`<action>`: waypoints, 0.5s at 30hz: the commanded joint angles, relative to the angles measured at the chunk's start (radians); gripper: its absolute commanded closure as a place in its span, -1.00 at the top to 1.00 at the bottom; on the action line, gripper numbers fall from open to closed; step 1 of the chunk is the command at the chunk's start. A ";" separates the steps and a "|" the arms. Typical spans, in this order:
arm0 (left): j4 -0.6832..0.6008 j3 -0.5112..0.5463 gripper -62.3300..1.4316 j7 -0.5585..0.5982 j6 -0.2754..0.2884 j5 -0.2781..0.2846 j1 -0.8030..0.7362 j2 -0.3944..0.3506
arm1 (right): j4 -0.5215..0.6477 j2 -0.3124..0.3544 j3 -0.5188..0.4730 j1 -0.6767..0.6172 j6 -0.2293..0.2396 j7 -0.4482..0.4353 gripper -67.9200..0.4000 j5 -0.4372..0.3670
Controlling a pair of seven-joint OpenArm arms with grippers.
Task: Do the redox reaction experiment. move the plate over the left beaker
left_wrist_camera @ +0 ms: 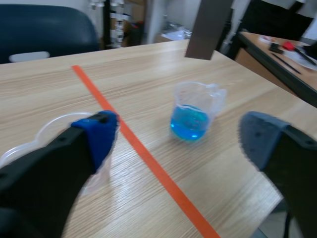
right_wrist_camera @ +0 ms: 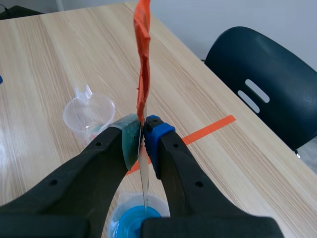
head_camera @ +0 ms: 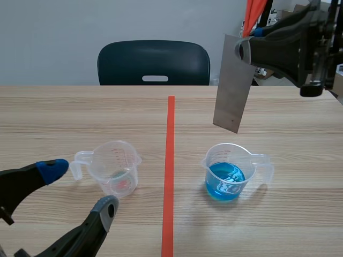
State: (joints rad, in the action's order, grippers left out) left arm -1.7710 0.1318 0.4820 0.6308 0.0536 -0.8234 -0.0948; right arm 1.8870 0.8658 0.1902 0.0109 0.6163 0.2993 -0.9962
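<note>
My right gripper (head_camera: pixel 244 47): pinched tight on the plate's top edge and raised high over the table (head_camera: pixel 53 118)
Plate (head_camera: pixel 234 85): grey, hanging nearly upright with a slight tilt. Its lower edge is in the air, apart from the rim below it
Blue beaker (head_camera: pixel 230 172): at the plate's 6 o'clock, holding blue liquid, handle toward 3 o'clock
Left beaker (head_camera: pixel 115 166): clear, at about 8 o'clock from the plate's lower corner, handle toward 9 o'clock
Tape line (head_camera: pixel 170 171): runs 12 to 6 between the two beakers, which stand well apart on bare wood
My left gripper (head_camera: pixel 80 187): spread wide and low, blue pad at the left beaker's 9 o'clock by the handle, grey pad at its 6 o'clock (I cannot tell if either touches)
Chair (head_camera: pixel 154 61): at 12 o'clock, beyond the table's far edge
</note>
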 commanded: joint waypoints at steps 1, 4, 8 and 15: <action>-0.010 -0.001 1.00 0.040 -0.019 0.014 -0.017 0.037 | 0.006 -0.035 -0.014 0.033 -0.003 0.024 -0.97 -0.014; -0.010 -0.001 1.00 0.061 -0.033 0.014 -0.047 0.081 | 0.006 -0.117 -0.013 0.064 -0.003 0.108 -0.97 -0.014; -0.010 0.000 1.00 0.042 -0.068 0.010 -0.058 0.095 | 0.006 -0.208 -0.003 0.098 0.001 0.181 -0.97 -0.013; -0.008 0.035 1.00 -0.072 -0.069 0.010 -0.061 0.098 | 0.005 -0.327 0.082 0.164 0.001 0.259 -0.97 0.043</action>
State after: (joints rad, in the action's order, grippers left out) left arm -1.7702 0.1566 0.3935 0.5602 0.0509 -0.8837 0.0101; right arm 1.8866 0.5396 0.2665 0.1535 0.6170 0.5758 -0.9489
